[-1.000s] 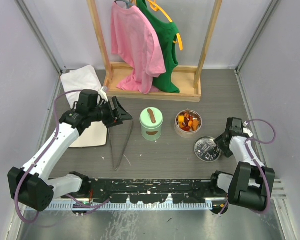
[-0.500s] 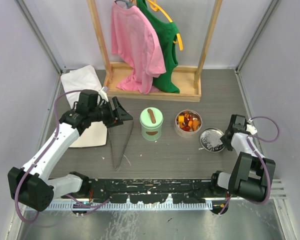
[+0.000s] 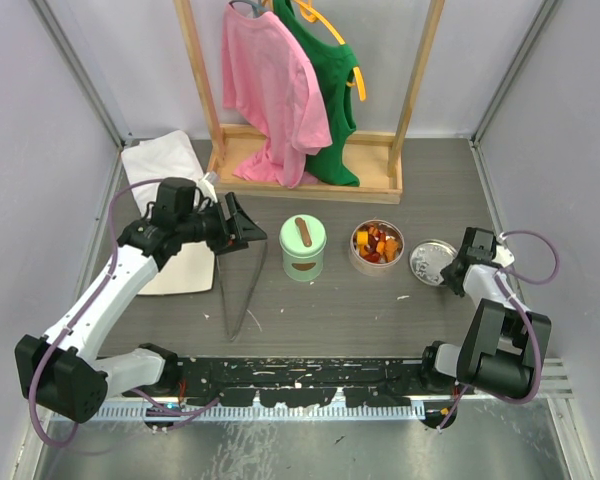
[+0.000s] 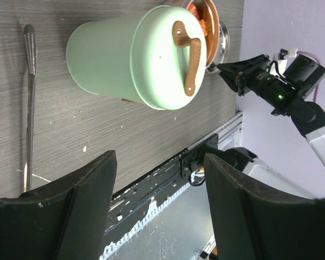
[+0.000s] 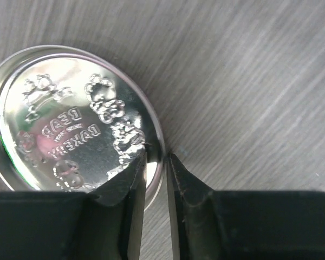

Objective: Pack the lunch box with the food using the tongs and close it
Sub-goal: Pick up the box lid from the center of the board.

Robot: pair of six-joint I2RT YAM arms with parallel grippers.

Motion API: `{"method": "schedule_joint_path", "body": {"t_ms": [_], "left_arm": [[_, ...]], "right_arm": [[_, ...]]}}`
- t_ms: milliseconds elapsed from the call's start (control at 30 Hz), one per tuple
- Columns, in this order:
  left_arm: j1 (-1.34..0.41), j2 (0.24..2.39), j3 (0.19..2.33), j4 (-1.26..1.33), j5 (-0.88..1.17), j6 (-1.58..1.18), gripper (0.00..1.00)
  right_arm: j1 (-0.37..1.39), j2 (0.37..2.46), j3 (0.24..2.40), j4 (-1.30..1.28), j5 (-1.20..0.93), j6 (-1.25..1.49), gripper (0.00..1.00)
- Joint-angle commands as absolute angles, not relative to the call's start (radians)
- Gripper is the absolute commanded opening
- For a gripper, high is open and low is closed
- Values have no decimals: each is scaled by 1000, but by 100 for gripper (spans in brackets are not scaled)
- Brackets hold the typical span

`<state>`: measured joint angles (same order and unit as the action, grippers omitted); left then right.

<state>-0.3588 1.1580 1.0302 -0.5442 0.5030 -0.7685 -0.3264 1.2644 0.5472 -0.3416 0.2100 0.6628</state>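
Observation:
The food (image 3: 377, 242) fills a round metal tin beside the mint green lunch box (image 3: 303, 247), whose lid with a brown handle is on. In the left wrist view the lunch box (image 4: 124, 59) is above my fingers and the food (image 4: 197, 11) peeks out behind it. The tongs (image 3: 223, 295) lie flat on the table in a narrow V, seen as one thin arm (image 4: 28, 97) at the wrist view's left. My left gripper (image 3: 238, 228) (image 4: 158, 162) hovers open over their spread ends, holding nothing. My right gripper (image 3: 452, 270) (image 5: 156, 157) is shut on the rim of a shiny embossed lid (image 3: 430, 260) (image 5: 65, 124).
A wooden rack (image 3: 305, 185) with a pink and a green shirt on hangers stands at the back. A white cloth (image 3: 165, 165) lies at the back left, under my left arm. Grey walls close in both sides.
My right gripper has shut on the shiny lid and carried it from the near right up to beside the food tin. The left arm has not moved.

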Motion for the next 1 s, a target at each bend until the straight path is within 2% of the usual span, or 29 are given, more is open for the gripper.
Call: {"method": "schedule_joint_path", "body": {"t_ms": [0, 100, 200, 267, 367, 433, 600, 967], "left_arm": [[-378, 1112, 1118, -513, 563, -745, 66], [-456, 1115, 1163, -513, 545, -724, 66], [-573, 1146, 1218, -517, 509, -704, 66], [-658, 1174, 1258, -533, 450, -680, 66], [-760, 1235, 1324, -572, 378, -642, 67], [-805, 1289, 1367, -595, 352, -625, 67], [-860, 1374, 1424, -594, 310, -613, 67], [-876, 1460, 1511, -579, 252, -634, 71]], "right_arm": [[-330, 1303, 511, -310, 134, 680, 32], [-328, 1330, 511, -296, 112, 672, 36], [-329, 1351, 511, -289, 101, 664, 31], [-328, 1348, 510, -290, 100, 660, 23], [-328, 1319, 509, -293, 95, 652, 6], [-328, 1293, 514, -301, 91, 647, 1], [-329, 1214, 556, -355, 104, 635, 1], [-329, 905, 737, -542, 129, 648, 0]]}}
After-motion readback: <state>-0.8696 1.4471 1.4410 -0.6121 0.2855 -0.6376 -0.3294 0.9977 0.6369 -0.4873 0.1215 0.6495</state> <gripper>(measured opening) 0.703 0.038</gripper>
